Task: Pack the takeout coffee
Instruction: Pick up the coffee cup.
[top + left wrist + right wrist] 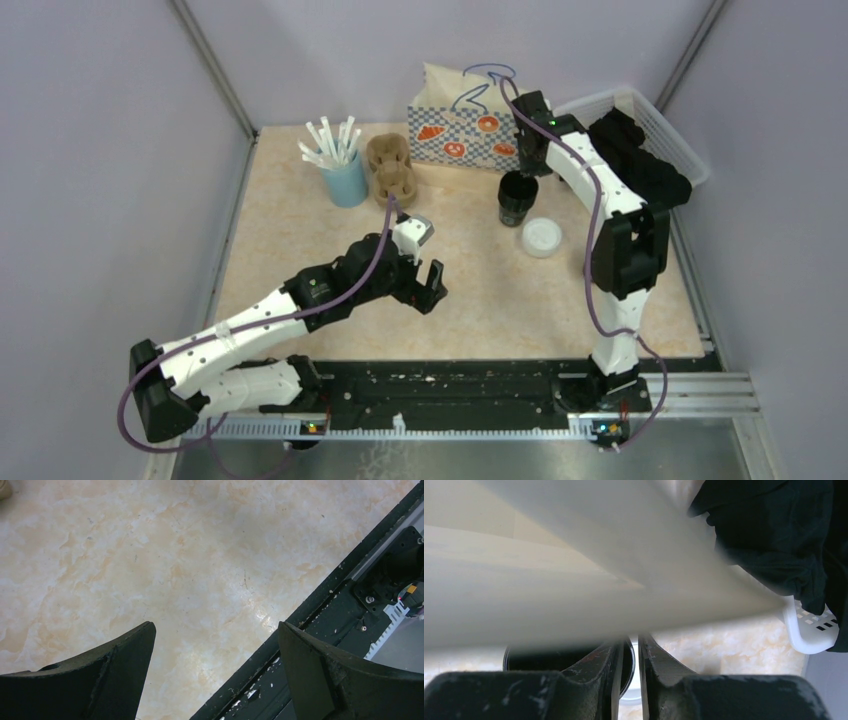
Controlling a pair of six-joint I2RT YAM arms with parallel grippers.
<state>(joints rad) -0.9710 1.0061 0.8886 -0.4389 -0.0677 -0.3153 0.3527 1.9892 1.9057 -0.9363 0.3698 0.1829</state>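
One black paper cup (517, 198) stands open-topped at the back right of the table, and its white lid (541, 237) lies flat on the table beside it. My right gripper (524, 168) is just behind and above the cup, at the right edge of the checkered paper bag (455, 130). In the right wrist view its jaws (634, 641) are nearly closed, with their tips at the blurred bag paper (574, 580). The cup's dark mouth (559, 659) shows below them. My left gripper (432, 283) is open and empty over the bare tabletop (215, 625).
A brown pulp carrier (390, 165) and a light-blue cup of white straws (345, 175) stand at the back left, next to the bag. A white basket (650, 115) holding black cloth (774, 530) sits at the back right. The black base rail (320, 630) runs along the near edge.
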